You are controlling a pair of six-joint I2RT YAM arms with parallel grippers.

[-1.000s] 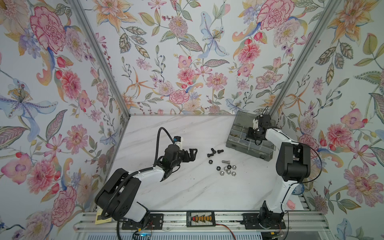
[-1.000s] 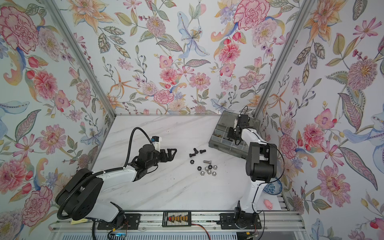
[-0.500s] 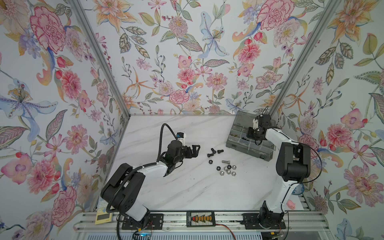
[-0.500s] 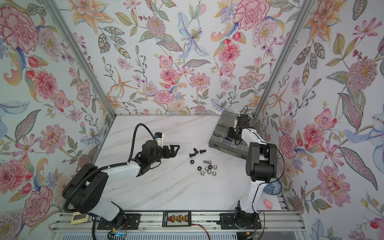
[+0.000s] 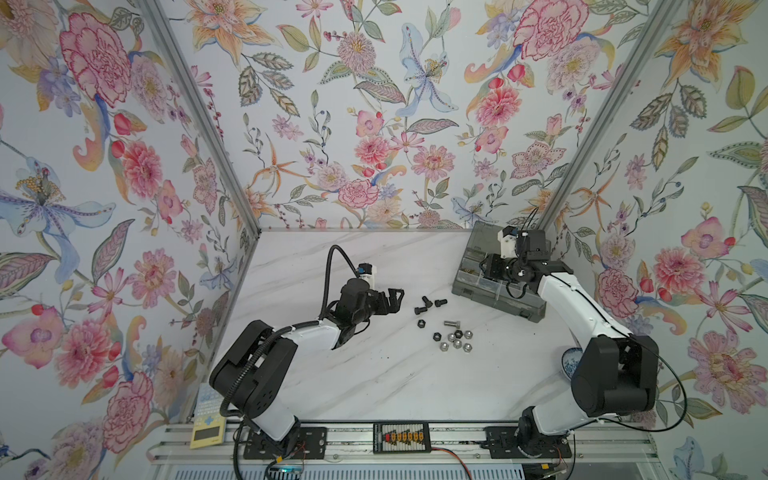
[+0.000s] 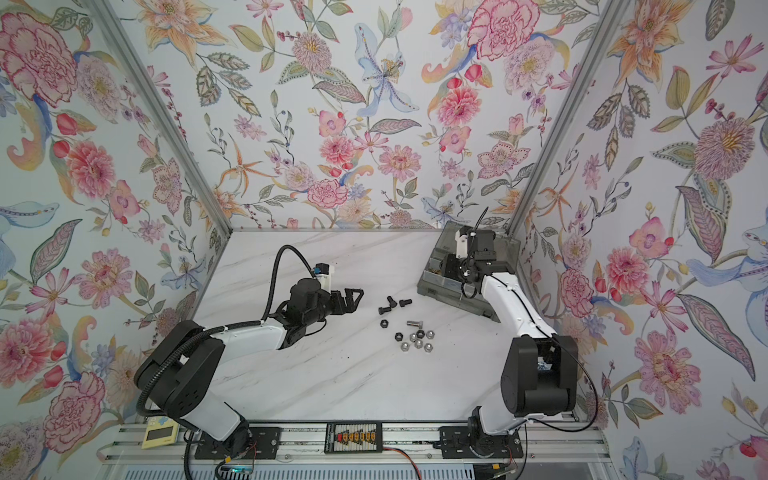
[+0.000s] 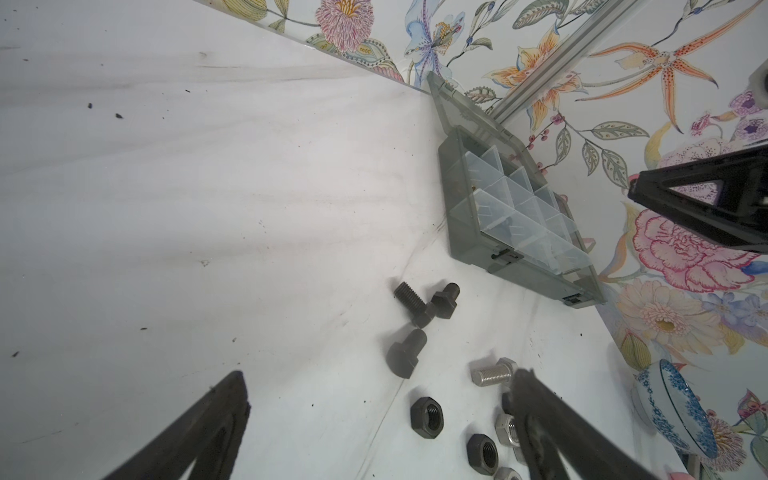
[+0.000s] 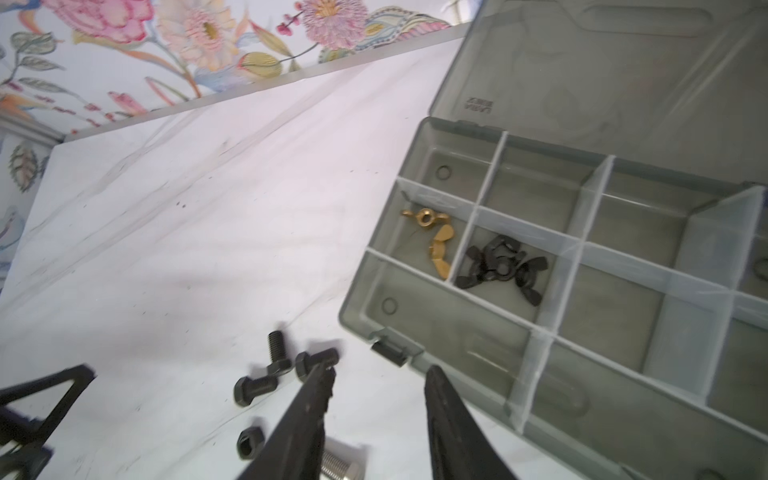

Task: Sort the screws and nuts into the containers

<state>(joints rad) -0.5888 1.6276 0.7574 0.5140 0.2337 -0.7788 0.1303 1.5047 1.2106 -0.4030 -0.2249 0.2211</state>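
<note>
Flanking the organiser box (image 5: 494, 286): a patterned bowl (image 7: 673, 409), loose nuts (image 5: 455, 338).

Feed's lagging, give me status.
Left tool open, empty, near black screws. Right tool open, empty, at box. Nuts unsorted. Nothing blocking.

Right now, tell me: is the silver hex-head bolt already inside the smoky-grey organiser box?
No, the silver hex-head bolt lies on the marble table, outside the organiser box.
</note>
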